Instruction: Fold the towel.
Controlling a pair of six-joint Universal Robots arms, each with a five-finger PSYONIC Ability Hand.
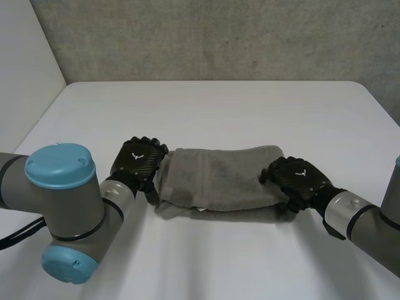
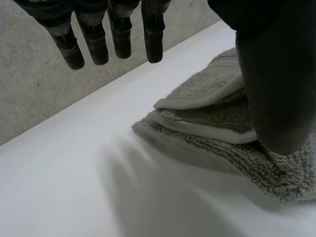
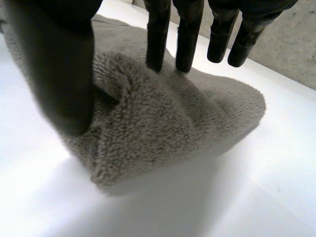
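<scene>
So the folded towel (image 1: pixel 219 181) lies 9-to-3 o'clock on the white table (image 1: pixel 206 106): left hand (image 1: pixel 137 159) at its 9 end, fingers straight, only the thumb touching; right hand (image 1: pixel 297 178) pinches the 3 end.

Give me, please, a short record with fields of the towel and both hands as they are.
Towel: grey, folded into a long strip, on the white table.
Left hand: at the towel's left end, thumb on the cloth, fingers straight, off it.
Right hand: at its right end, thumb and fingers pinching a ridge of cloth.
</scene>
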